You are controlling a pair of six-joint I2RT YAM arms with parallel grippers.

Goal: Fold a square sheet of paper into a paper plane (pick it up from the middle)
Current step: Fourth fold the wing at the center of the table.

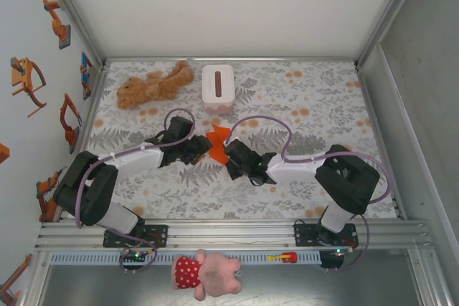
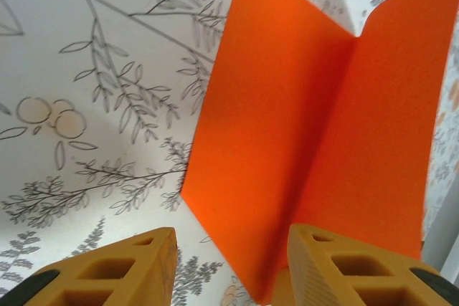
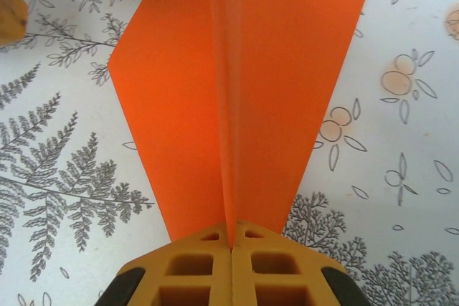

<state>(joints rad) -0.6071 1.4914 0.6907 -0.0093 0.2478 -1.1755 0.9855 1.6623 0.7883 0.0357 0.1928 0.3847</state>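
The orange sheet of paper is folded into the paper plane (image 1: pixel 218 141) (image 3: pixel 237 84), a dart with a raised centre ridge, near the middle of the floral table. My right gripper (image 1: pixel 231 155) (image 3: pixel 231 240) is shut on the ridge at the narrow end, and the wings spread to both sides over the cloth. My left gripper (image 1: pixel 204 150) (image 2: pixel 233 252) is open just left of the paper. Seen from the left wrist, the paper plane (image 2: pixel 308 127) stands up in a V ahead of the fingers, its lower corner close to the right fingertip (image 2: pixel 323 256). Nothing is pinched between the left jaws.
A white tissue box (image 1: pixel 218 85) stands behind the paper, with a brown teddy bear (image 1: pixel 154 84) to its left. A pink plush toy (image 1: pixel 206 274) lies below the front rail. Metal frame walls close the table on the left, back and right.
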